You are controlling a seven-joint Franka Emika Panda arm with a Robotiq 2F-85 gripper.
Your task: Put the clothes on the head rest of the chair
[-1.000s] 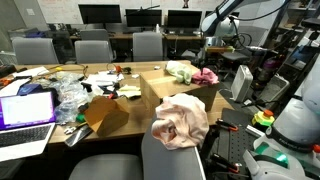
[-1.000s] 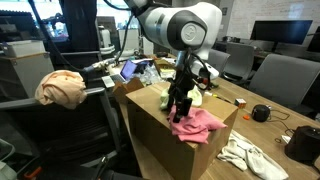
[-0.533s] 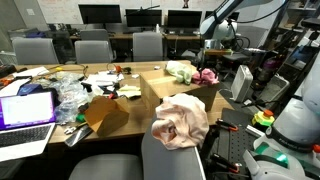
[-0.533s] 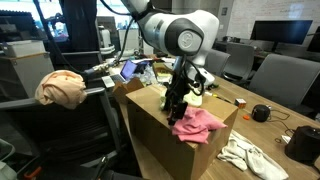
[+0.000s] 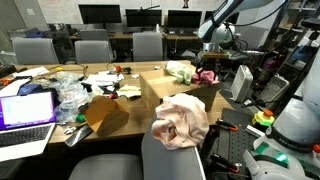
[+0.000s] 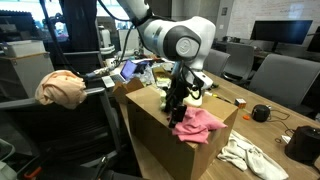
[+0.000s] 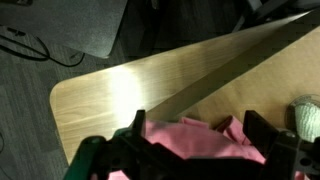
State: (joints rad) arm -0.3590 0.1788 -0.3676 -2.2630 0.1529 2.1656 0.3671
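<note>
A pink cloth (image 6: 203,124) lies on the cardboard box top (image 6: 150,105); it also shows in an exterior view (image 5: 207,75) and in the wrist view (image 7: 195,142). My gripper (image 6: 175,108) is open and hangs right over the cloth, fingers down at its edge. In the wrist view my gripper (image 7: 197,128) has one finger on each side of the pink cloth, wide apart. A peach cloth (image 5: 181,120) is draped on a chair's head rest in both exterior views (image 6: 60,88). A pale green cloth (image 5: 181,70) lies beside the pink one.
A laptop (image 5: 25,108), a cardboard box (image 5: 105,115) and clutter cover the desk. A white cloth (image 6: 245,155) and a black round object (image 6: 262,112) lie on the same desk. Office chairs (image 5: 92,49) and monitors stand behind.
My gripper has sunk a little and shifted slightly over the pink cloth. The cloths have not moved.
</note>
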